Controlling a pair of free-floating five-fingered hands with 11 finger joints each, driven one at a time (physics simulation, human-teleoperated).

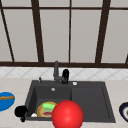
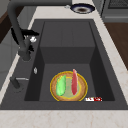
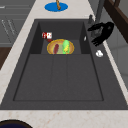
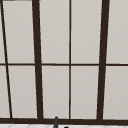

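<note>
The right hand (image 1: 65,74) hovers just right of the faucet (image 1: 56,71), at the sink's 12 o'clock edge. The right side view shows what the front view hides: the right hand (image 3: 103,32) has its fingers spread apart and stretched toward the faucet base, clamped on nothing. The left hand (image 1: 20,111) hangs at the sink's 8 o'clock corner; I cannot tell how its fingers stand. In the basin (image 2: 67,47) lies a yellow plate (image 2: 68,86) with 1 green piece and 1 red piece. A blue plate (image 1: 5,100) sits at 9 o'clock, and a dark bowl (image 2: 82,8) is on the counter's right.
</note>
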